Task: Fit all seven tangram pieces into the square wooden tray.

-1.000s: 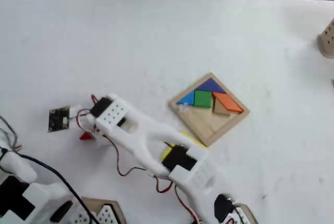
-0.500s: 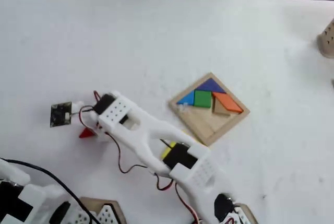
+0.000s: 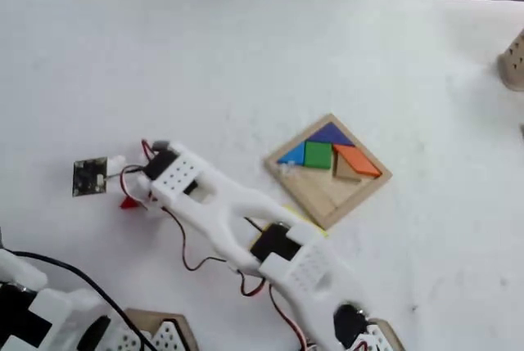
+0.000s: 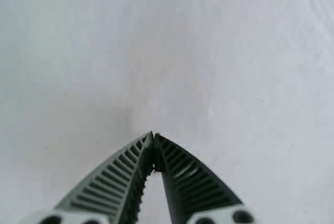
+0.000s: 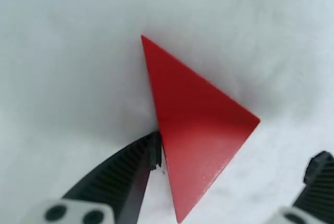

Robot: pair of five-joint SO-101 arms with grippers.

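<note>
right gripper [image 5: 238,150] is spread wide around the red triangle [image 5: 193,130], which lies flat on the white desk [image 3: 246,56]. one finger [image 5: 133,174] is touching the triangle's long-ish edge, the other one sits off past the opposite corner, apart from it. from the high view that triangle [image 3: 128,202] is over toward the desk's left edge, a bit nearer the front, well apart from the wooden tray [image 3: 315,194].

the tray sits right of the desk's middle, turned like a diamond. its far half holds a purple triangle [image 3: 332,132], blue triangle [image 3: 292,155], green square [image 3: 318,155], orange piece [image 3: 358,159] and a tan piece [image 3: 350,173], all packed together. near half is bare wood. a yellow piece [image 3: 304,218] peeks out from under the right arm [image 3: 237,208], just beside the tray's front corner.

left gripper [image 4: 153,139] is pinched closed with nothing in it, over bare desk. left arm [image 3: 33,310] is down at the front left corner.
</note>
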